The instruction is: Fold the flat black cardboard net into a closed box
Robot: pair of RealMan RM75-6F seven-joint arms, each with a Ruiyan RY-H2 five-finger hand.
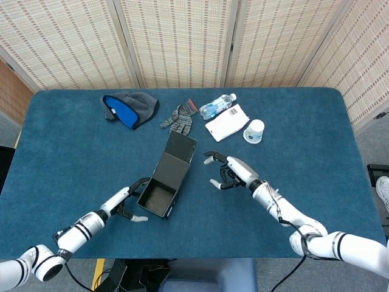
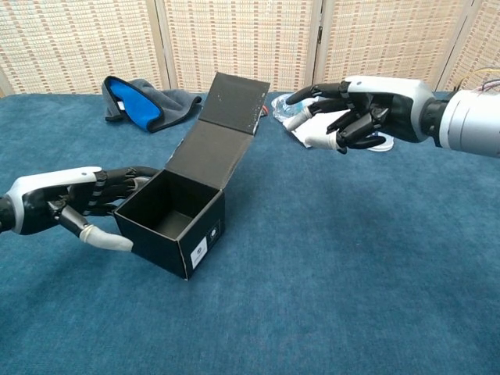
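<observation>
Head view, entry one: the left robot hand (image 1: 126, 203) is lying at the near-left corner of the black box (image 1: 159, 196), fingers curled along its left wall and thumb reaching under the front edge; in the chest view the left robot hand (image 2: 82, 205) is touching the wall and bracing it rather than lifting, and nothing is being pinched between thumb and finger.

Entry two: the right robot hand (image 1: 230, 171) is hovering to the right of the box, apart from it, fingers loosely spread and partly bent, holding nothing. In the chest view the right robot hand (image 2: 355, 112) is hanging level with the lid's top edge.

Entry three, the deciding relation: the lid flap (image 2: 222, 125) is standing up and leaning away from the robot, hinged on the far wall of the box. It is lying to the left of the right robot hand, which is farther from it than the left one. The box's long axis, body plus lid, is running from near-left to far-right across the worktop (image 1: 304, 128). Judgement: the walls are already up, and closing calls for the right robot hand to be pushing the flap toward the robot while the left one is steadying the body.

Entry four, counts along the far edge:
- one grey-and-blue cap (image 1: 129, 108)
- one glove (image 1: 177, 119)
- one water bottle (image 1: 217, 106)
- one white packet (image 1: 227, 122)
- one white cup (image 1: 254, 131)
</observation>
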